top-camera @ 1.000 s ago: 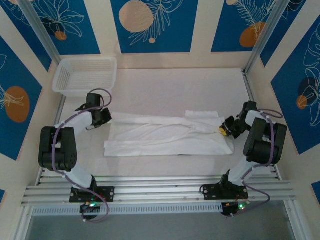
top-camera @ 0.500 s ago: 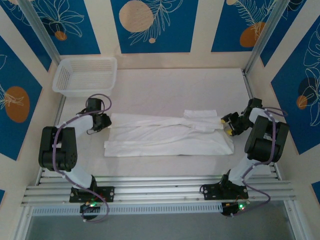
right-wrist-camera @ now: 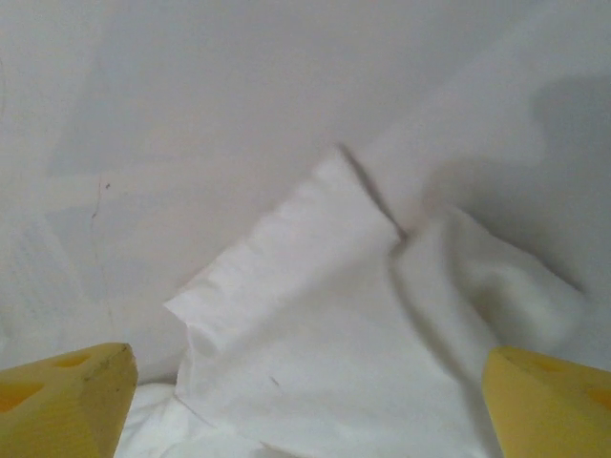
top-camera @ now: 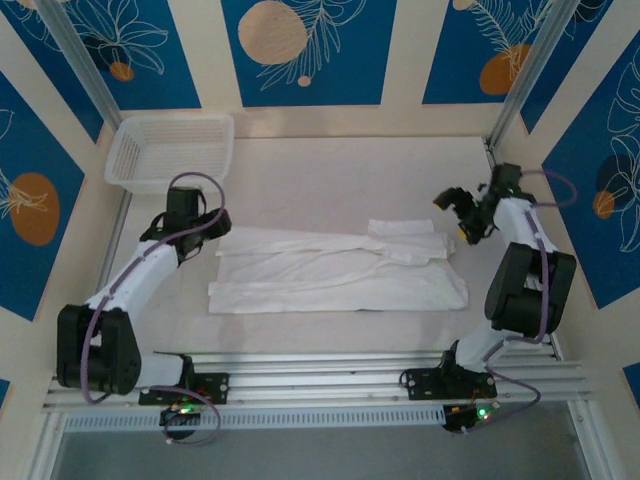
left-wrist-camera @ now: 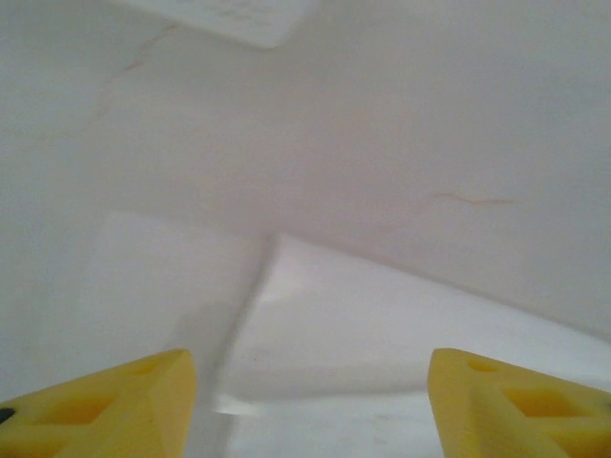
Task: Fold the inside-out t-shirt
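The white t-shirt (top-camera: pixel 340 272) lies on the table folded lengthwise into a long wrinkled band, with a sleeve sticking out at its far right. My left gripper (top-camera: pixel 212 221) hovers just past the shirt's far left corner. In the left wrist view its yellow fingers (left-wrist-camera: pixel 95 401) stand apart, with only a cloth corner (left-wrist-camera: pixel 382 324) below them. My right gripper (top-camera: pixel 456 214) hangs beyond the shirt's far right end. Its fingers (right-wrist-camera: pixel 549 401) are spread wide over the sleeve (right-wrist-camera: pixel 315 334) and hold nothing.
A white mesh basket (top-camera: pixel 170 150) stands at the back left, and its corner (left-wrist-camera: pixel 229 19) shows at the top of the left wrist view. Aluminium rails (top-camera: pixel 320 380) run along the near edge. Patterned walls close in the table.
Both grippers have opened and let go of the shirt's ends. Both have lifted and drawn back toward the far side. The shirt stays flat where it was laid.
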Action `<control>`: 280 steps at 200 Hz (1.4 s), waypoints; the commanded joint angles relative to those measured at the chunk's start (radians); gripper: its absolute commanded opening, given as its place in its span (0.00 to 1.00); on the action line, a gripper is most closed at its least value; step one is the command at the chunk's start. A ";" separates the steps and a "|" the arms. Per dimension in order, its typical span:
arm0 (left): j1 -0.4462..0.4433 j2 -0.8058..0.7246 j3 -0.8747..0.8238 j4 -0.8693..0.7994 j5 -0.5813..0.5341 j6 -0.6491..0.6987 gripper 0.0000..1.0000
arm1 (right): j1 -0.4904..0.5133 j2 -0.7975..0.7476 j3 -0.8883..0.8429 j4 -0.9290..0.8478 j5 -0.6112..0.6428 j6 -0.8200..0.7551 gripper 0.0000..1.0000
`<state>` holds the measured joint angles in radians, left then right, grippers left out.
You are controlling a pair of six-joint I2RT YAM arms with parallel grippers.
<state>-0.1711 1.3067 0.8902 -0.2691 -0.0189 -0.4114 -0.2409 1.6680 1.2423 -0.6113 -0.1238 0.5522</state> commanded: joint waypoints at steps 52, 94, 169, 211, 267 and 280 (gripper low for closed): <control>-0.368 -0.193 -0.014 0.005 0.285 0.161 0.90 | 0.135 0.384 0.342 -0.199 0.317 -0.103 0.89; -0.441 -0.234 -0.067 -0.011 0.226 0.142 0.94 | 0.156 0.490 0.392 -0.220 0.247 -0.110 0.76; -0.442 -0.224 -0.066 -0.027 0.164 0.115 0.93 | 0.186 0.508 0.428 -0.271 0.220 -0.085 0.08; -0.442 -0.234 -0.078 -0.026 0.149 0.097 0.93 | 0.199 0.347 0.444 -0.266 0.167 -0.123 0.00; -0.441 -0.256 -0.088 -0.043 0.108 0.081 0.94 | 0.205 -0.167 -0.073 -0.075 0.092 0.008 0.00; -0.441 -0.258 -0.091 -0.050 0.096 0.079 0.94 | 0.206 -0.324 -0.253 -0.025 0.084 0.070 0.00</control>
<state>-0.6071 1.0714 0.8165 -0.2928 0.1158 -0.3157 -0.0368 1.5436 1.2430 -0.7044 0.0151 0.5095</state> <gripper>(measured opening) 0.936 0.064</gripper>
